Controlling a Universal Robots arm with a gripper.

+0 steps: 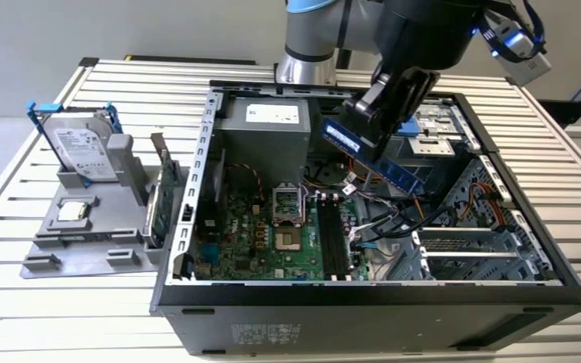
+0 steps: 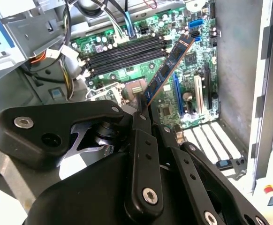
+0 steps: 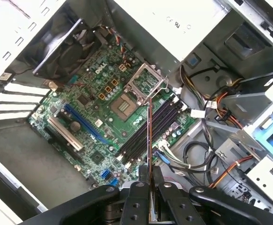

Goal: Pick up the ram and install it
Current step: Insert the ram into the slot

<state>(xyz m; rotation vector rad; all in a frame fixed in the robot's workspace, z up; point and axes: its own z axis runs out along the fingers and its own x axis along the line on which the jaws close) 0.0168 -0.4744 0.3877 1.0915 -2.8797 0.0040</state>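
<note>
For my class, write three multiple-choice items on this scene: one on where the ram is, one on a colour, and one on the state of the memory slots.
1. Where is the ram?
A) seated in a slot
B) held by the pincer over the open case
C) lying on the table

2. What colour is the bracket round the hard drive?
A) blue
B) red
C) yellow

3. How are the memory slots?
A) all filled
B) covered by a card
C) empty

Answers:
1 B: the ram hangs tilted above the motherboard, clamped in the pincer.
2 A: blue arms frame the silver drive.
3 C: in the second wrist view the black slots hold nothing.
</note>
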